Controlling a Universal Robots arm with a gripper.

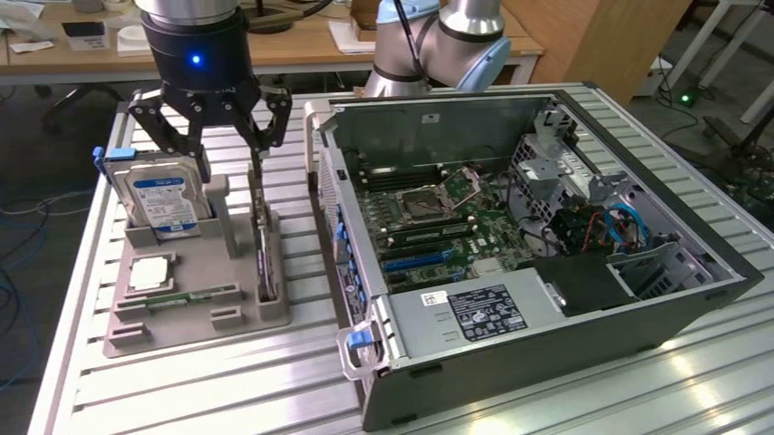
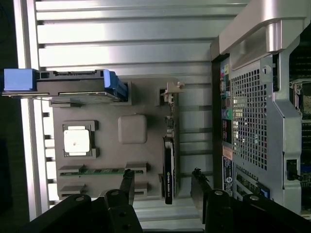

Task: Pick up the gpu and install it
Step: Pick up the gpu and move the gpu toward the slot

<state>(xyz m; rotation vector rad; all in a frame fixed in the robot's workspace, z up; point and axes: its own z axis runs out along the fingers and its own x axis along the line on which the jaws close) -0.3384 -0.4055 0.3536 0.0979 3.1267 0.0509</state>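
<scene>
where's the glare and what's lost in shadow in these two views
Exterior view: light glares off the ribbed aluminium table near the open black computer case; a blue light glows on the arm's wrist. Wrist view: the silvery case handle is washed bright, while the open black pincer and thin black gpu card between its fingers read dark.

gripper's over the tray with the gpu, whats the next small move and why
Probably lower straight down. The gripper is open, and in the wrist view the gpu stands on edge in the grey holder, about midway between the two fingers. In the exterior view the fingertips look level with the card's top edge, not yet alongside it, so closing now would likely catch little.
</scene>
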